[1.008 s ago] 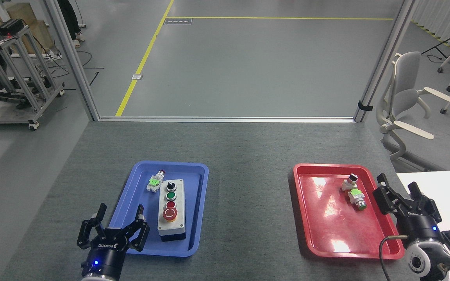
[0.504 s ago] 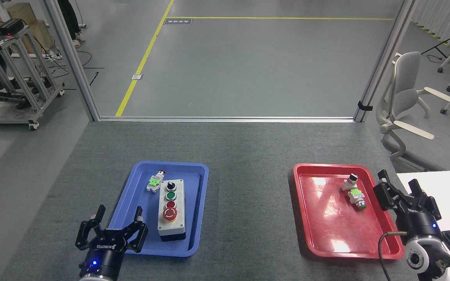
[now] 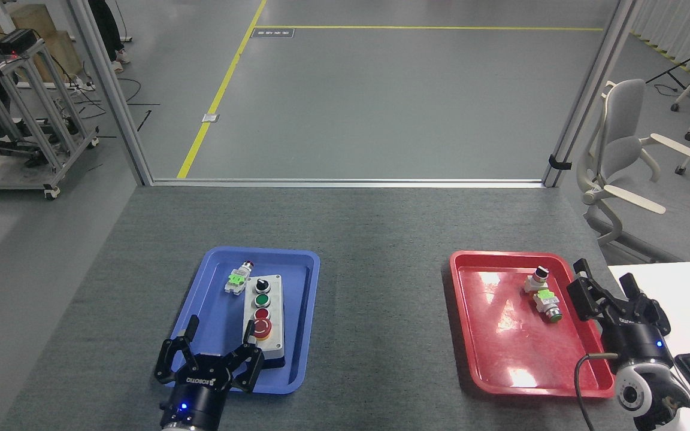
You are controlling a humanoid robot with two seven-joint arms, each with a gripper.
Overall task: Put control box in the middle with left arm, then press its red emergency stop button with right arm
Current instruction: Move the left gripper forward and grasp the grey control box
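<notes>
Our left gripper [image 3: 219, 344] has slid right since a moment ago and now sits at the near end of the control box [image 3: 263, 318], jaws spread wide, one finger just reaching the big red stop button [image 3: 260, 327] in this view. The box itself has not moved: it lies in the blue tray [image 3: 213, 287], well left of the bare middle of the bench [image 3: 381, 311], so we judge the pick is only being lined up. Our right gripper [image 3: 607, 293] waits right of the box, by the red tray [image 3: 501, 359], jaws open and empty, having barely shifted.
</notes>
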